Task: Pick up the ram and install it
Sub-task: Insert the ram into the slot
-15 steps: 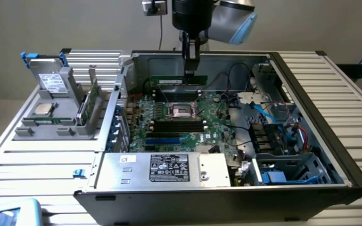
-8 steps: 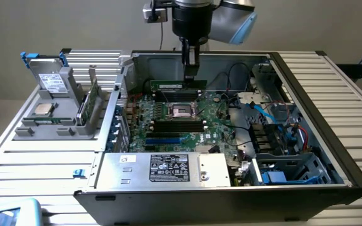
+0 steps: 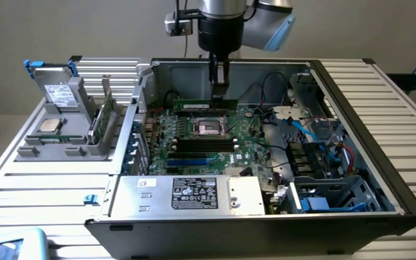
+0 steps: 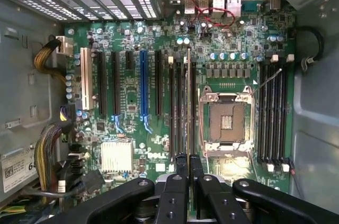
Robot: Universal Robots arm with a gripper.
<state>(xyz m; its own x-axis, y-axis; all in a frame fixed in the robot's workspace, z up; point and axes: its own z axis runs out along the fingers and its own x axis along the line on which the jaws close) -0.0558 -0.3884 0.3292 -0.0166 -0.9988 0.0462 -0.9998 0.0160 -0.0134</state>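
Note:
The ram (image 3: 199, 103) is a thin green stick standing on its long edge inside the open computer case (image 3: 352, 97), just behind the empty CPU socket (image 3: 212, 128). My gripper (image 3: 222, 96) reaches straight down from above and is shut on the stick near its end towards the exterior view's right. In the wrist view the ram (image 4: 188, 102) shows edge-on as a thin line between my black fingers (image 4: 181, 167). It lies in line with the long black memory slots (image 4: 175, 107) beside the CPU socket (image 4: 226, 121). I cannot tell whether it is seated in a slot.
A grey rack (image 3: 63, 142) at the exterior view's left holds a wider green card (image 3: 105, 116), a silver processor chip (image 3: 48, 125) and a drive (image 3: 58, 92). The power supply (image 3: 186, 194) fills the case's front. Cables and a drive cage (image 3: 324, 189) crowd its right side.

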